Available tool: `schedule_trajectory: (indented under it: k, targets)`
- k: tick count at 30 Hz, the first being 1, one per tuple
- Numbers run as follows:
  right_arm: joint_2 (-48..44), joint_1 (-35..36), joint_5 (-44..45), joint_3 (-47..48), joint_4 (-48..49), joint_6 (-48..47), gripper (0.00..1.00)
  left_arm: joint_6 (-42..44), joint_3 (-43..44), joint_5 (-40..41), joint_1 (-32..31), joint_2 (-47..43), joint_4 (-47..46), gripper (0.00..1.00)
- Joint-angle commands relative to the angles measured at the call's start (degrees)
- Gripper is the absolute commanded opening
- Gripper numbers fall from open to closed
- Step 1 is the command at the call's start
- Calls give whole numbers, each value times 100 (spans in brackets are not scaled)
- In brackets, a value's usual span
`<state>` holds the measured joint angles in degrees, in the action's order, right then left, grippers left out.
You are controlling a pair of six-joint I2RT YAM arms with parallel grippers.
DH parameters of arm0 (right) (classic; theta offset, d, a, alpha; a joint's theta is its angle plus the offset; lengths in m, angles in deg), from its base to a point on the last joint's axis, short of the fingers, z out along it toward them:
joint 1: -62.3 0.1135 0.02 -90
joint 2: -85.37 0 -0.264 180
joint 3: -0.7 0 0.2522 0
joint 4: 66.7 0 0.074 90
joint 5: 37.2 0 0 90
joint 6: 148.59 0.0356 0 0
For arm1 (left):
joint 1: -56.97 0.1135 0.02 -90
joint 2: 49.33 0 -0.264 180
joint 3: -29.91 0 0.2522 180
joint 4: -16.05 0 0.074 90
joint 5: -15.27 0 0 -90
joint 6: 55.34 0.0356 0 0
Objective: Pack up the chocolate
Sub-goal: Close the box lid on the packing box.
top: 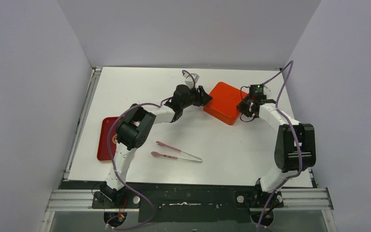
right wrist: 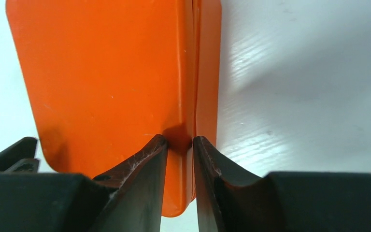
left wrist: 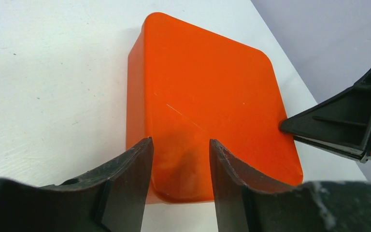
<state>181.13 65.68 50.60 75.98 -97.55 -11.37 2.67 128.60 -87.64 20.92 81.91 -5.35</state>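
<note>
No chocolate shows in any view. An orange square box (top: pixel 224 102) with its lid on lies at the back middle of the table. My left gripper (top: pixel 205 96) is at the box's left corner. Its jaws stand open (left wrist: pixel 181 145) and the corner of the orange box (left wrist: pixel 203 96) shows between them. My right gripper (top: pixel 245 107) is at the box's right side. Its fingers are partly open around the raised edge of the orange box (right wrist: pixel 106 72). The right gripper's black finger (left wrist: pixel 348 125) touches the box's far edge in the left wrist view.
Pink tongs (top: pixel 176 152) lie on the white table in front of the arms. A red tray (top: pixel 105 140) sits at the left edge, partly hidden behind my left arm. Grey walls close in the back and both sides.
</note>
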Motion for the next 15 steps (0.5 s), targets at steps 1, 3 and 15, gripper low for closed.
schedule_trajectory:
  k: [1,3,15]
  targets:
    - [-206,-60,1079,28,-954,-355,28,-310,198,-39,46,-491,-437,46]
    - [-182,-71,1029,-21,-937,-335,32,-435,221,-76,53,-524,-528,49]
    - [-81,-487,86,448,-532,-1121,63,213,391,82,38,-196,272,54]
